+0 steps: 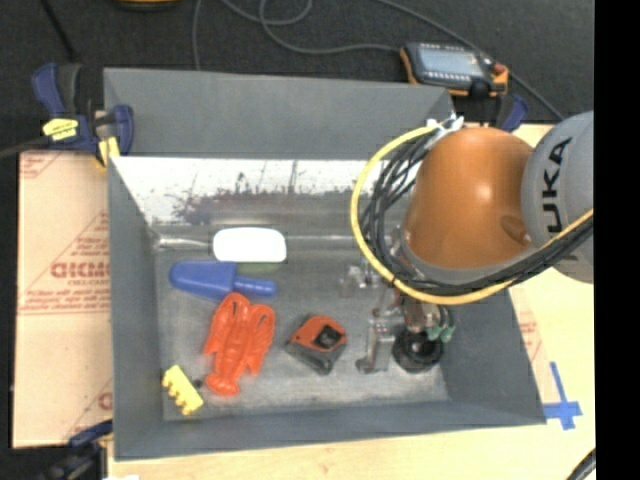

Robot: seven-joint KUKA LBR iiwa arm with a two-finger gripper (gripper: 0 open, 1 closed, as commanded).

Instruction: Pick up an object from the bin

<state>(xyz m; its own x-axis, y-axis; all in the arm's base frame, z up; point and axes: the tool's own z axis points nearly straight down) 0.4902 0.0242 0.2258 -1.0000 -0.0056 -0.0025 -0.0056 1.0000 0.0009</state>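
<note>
The arm's gripper (392, 346), under its orange wrist cover (465, 198), hangs low over the near right part of the grey bin (135, 298). Its grip is hidden, so it cannot be told whether it is open or closed, or holding anything. A black-and-orange tape measure (317, 340) lies just to its left. Farther left are an orange toy lobster (238, 342), a blue handle-shaped piece (215, 281), a white oval (249, 245) and a small yellow block (182, 389).

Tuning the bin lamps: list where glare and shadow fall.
Camera view: glare washes the white oval bar at the back; a highlight sits on the arm's orange dome cover; the back wall of the grey metal bin shines in streaks; the arm shades the floor at right.
</note>
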